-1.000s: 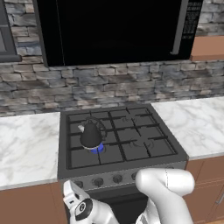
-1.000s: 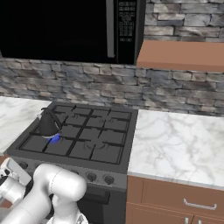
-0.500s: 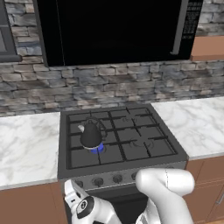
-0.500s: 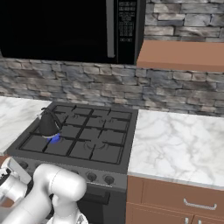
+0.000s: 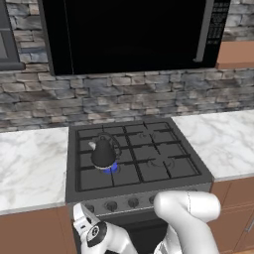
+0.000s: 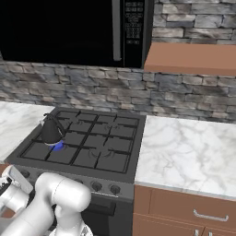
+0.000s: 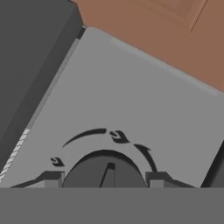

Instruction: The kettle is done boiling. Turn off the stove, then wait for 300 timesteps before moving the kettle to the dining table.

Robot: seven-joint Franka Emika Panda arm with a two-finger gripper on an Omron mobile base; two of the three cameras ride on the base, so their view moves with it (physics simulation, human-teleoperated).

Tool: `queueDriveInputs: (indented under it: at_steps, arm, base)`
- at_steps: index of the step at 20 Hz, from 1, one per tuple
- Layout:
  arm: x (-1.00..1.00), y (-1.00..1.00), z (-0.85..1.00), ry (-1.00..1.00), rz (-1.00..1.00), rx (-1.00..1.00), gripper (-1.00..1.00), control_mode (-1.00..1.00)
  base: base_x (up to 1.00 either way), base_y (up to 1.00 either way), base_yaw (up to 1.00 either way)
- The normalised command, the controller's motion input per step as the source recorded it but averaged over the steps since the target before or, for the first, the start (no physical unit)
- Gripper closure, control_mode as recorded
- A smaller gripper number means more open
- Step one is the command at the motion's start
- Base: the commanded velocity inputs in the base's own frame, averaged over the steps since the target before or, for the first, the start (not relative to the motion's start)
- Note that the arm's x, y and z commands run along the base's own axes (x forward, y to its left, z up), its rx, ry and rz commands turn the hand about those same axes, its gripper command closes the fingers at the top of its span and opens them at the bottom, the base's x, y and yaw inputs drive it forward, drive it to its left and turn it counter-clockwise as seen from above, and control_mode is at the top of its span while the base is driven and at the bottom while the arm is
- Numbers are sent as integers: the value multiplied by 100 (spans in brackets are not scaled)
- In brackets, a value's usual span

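Far left: white marble counter over brown cabinets. Just right of it, the stove, dark grey with black grates. On its near-left burner, the kettle, upright, black, pale spout pointing left, a blue flame showing under its base. Along the stove's front edge, a row of round knobs. Low at the stove's near-left corner, the gripper, pressed close to the control panel, its two fingertips standing on either side of a round dark knob with a raised bar across it; jaws partly apart around that knob, contact with it impossible to tell. Above the stove, a black microwave against a grey stone wall. Right of the stove, more marble counter over brown drawers.
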Motion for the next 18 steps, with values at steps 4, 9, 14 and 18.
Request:
queueDriveInputs:
  at_steps: [4,9,14,18]
  arm:
    - [0,9,-35,12,-11,26,100,-100]
    - [0,10,-4,13,-11,28,100,-100]
    - [0,22,0,14,-14,25,100,-100]
    - [11,31,-4,16,-15,22,100,-100]
  base:
    - [0,0,0]
    - [0,0,0]
    - [0,0,0]
    - [0,0,0]
